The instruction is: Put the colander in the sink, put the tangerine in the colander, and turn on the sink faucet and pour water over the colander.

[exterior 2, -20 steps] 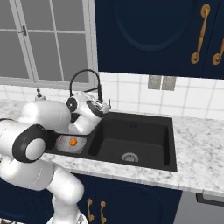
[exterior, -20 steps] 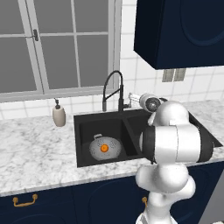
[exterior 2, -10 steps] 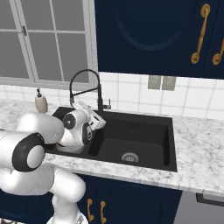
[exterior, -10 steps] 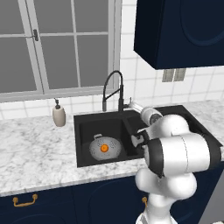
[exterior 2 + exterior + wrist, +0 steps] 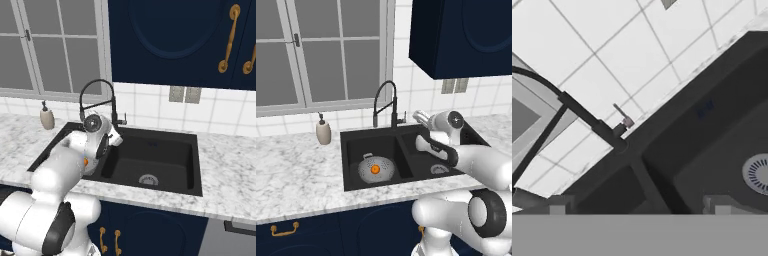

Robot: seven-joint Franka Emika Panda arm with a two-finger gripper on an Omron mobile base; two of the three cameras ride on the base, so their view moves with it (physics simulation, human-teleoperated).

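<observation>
Left base view: soap dispenser (image 5: 323, 132) on the counter (image 5: 296, 170), tangerine (image 5: 375, 170) inside colander (image 5: 375, 168) in the sink (image 5: 406, 155), faucet (image 5: 387, 102) behind. My claw (image 5: 422, 118), fingers apart, has drawn back from the faucet lever (image 5: 622, 116).

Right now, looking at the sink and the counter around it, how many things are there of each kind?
Sink: 1
Sink faucet: 1
Colander: 1
Tangerine: 1
Soap dispenser: 1
Total: 5
</observation>
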